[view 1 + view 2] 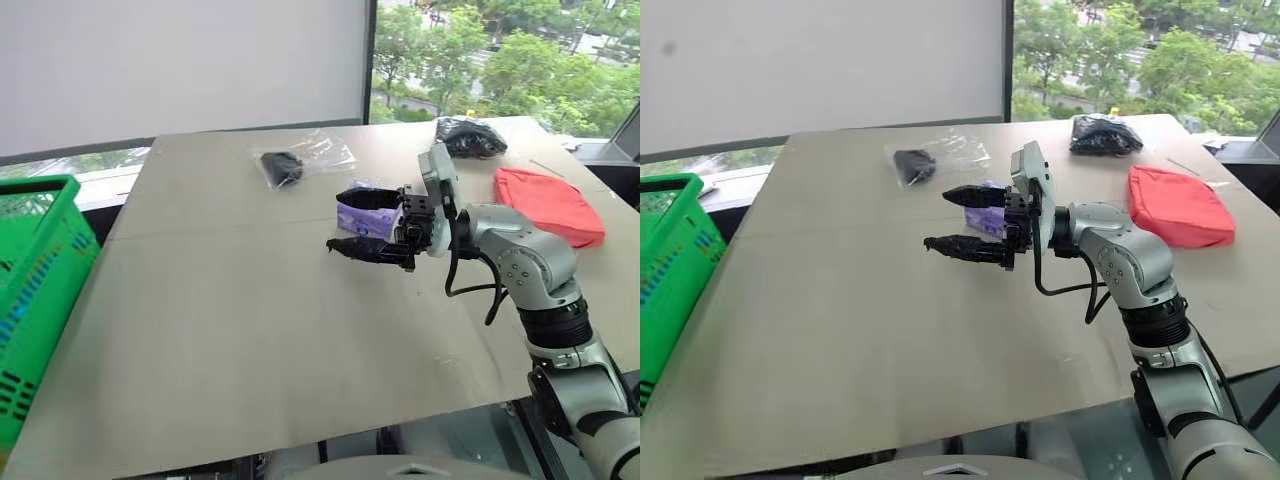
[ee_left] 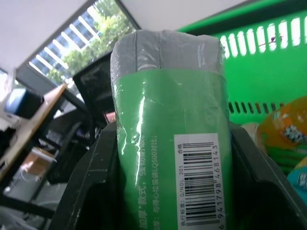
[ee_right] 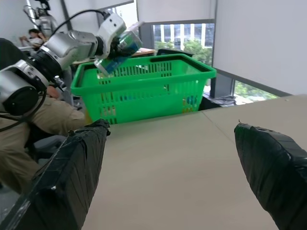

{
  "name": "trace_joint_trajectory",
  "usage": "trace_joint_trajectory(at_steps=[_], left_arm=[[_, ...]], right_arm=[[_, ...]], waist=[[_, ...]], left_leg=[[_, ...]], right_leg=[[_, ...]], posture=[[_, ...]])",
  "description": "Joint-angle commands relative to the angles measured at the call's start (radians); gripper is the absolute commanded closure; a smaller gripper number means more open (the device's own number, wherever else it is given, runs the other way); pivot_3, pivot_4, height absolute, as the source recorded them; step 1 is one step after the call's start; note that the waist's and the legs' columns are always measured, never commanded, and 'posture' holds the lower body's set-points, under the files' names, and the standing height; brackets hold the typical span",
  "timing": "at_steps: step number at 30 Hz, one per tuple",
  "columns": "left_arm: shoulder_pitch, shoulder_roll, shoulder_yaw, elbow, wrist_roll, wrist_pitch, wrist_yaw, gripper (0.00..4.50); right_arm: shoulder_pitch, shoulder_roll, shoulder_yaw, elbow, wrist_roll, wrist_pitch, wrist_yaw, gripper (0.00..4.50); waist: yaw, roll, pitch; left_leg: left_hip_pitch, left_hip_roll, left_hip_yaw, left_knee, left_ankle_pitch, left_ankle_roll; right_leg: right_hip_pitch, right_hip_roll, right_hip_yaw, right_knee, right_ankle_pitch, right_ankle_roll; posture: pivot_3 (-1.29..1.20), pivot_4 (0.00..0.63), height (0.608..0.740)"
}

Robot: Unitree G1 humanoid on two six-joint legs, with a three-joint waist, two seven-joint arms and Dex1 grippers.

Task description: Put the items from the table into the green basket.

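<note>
My left gripper [image 3: 114, 51] is shut on the green-and-white labelled tube [image 2: 168, 76] and holds it over the green basket [image 3: 144, 86], which stands off the table's left edge [image 1: 40, 290]. My right gripper [image 1: 336, 220] hovers open and empty above the middle of the beige table [image 1: 250, 330], pointing left. Just behind it lies the purple tissue pack [image 1: 368, 214], partly hidden by a finger. Farther back lies the clear bag with a black object [image 1: 290, 165]. The black crinkly bundle [image 1: 470, 135] sits at the far right corner, the red pouch [image 1: 548, 205] near the right edge.
Inside the basket lie an orange packet [image 2: 283, 129] and other coloured packs. A person in beige trousers [image 3: 29, 124] sits beside the basket. A white screen and windows stand behind the table.
</note>
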Motion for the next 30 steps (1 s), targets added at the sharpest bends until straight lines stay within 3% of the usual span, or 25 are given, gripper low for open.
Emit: trace_joint_trajectory(at_steps=[1,5,6,9,16,19,23,26,30], left_arm=[[-0.043,0.020,-0.044,0.071,-0.018,-0.092,0.021,2.50],[-0.100,0.029,-0.126,0.178,-0.034,-0.181,0.014,2.50],[-0.111,0.031,-0.140,0.198,-0.040,-0.203,0.010,1.51],[-0.144,0.038,-0.177,0.252,-0.047,-0.251,0.024,0.10],[-0.227,0.028,-0.172,0.256,-0.130,-0.325,0.011,0.10],[-0.246,-0.021,-0.211,0.094,-0.271,-0.338,-0.190,0.10],[-0.159,-0.081,-0.305,-0.211,-0.437,-0.218,-0.410,0.10],[-0.057,-0.085,-0.342,-0.423,-0.570,-0.099,-0.546,0.10],[0.026,-0.075,-0.344,-0.585,-0.656,-0.016,-0.618,0.10]], right_arm=[[-0.031,0.007,-0.006,-0.013,0.001,-0.017,0.011,0.00],[-0.030,0.009,-0.009,-0.027,0.000,-0.014,0.004,0.00],[-0.029,0.008,-0.010,-0.031,0.000,-0.013,0.001,0.00],[-0.028,0.008,-0.016,-0.038,-0.003,-0.015,-0.010,0.00],[-0.014,-0.006,-0.028,-0.050,-0.025,-0.023,-0.051,0.00],[-0.008,-0.021,-0.009,-0.016,-0.142,-0.080,-0.131,0.00],[-0.010,-0.020,0.042,0.032,-0.266,-0.108,-0.205,0.00],[-0.054,-0.050,0.181,0.192,-0.530,-0.223,-0.303,0.00],[-0.139,0.015,0.252,0.472,-0.676,-0.354,-0.372,0.00]], waist=[[0.002,-0.002,-0.001],[0.002,-0.004,-0.003],[-0.001,-0.004,-0.003],[-0.010,-0.004,-0.004],[-0.026,-0.005,-0.006],[-0.025,-0.004,-0.008],[-0.033,-0.001,-0.013],[-0.063,0.003,-0.014],[-0.100,0.007,-0.013]], left_leg=[[0.000,0.000,0.000,0.000,0.000,-0.001],[-0.001,0.000,-0.001,0.000,0.001,-0.001],[-0.001,0.000,0.000,0.000,0.001,-0.001],[-0.002,0.000,0.000,0.000,0.001,-0.001],[-0.002,0.000,0.002,0.000,0.001,-0.001],[-0.003,0.000,0.001,0.000,0.001,-0.001],[-0.004,0.000,0.003,0.001,0.001,-0.002],[-0.004,0.000,0.004,0.002,0.002,0.000],[-0.005,0.001,0.005,0.003,0.004,0.004]], right_leg=[[0.000,-0.002,-0.004,0.000,0.000,-0.001],[0.000,-0.006,-0.011,0.001,-0.001,-0.002],[0.001,-0.007,-0.012,0.001,-0.001,-0.002],[0.001,-0.009,-0.014,0.001,-0.001,-0.002],[-0.001,-0.010,-0.016,0.002,-0.001,-0.002],[-0.001,-0.010,-0.017,0.002,-0.001,-0.002],[-0.001,-0.013,-0.019,0.002,-0.001,-0.002],[-0.002,-0.013,-0.019,0.002,-0.001,-0.002],[-0.003,-0.010,-0.019,0.004,-0.001,-0.002]], posture=[[0.01,0.000,0.740],[0.00,0.000,0.740],[-0.01,0.000,0.740],[-0.01,0.000,0.740],[-0.03,0.000,0.740],[-0.05,0.000,0.740],[-0.08,0.000,0.740],[-0.10,0.000,0.740],[-0.11,0.000,0.740]])
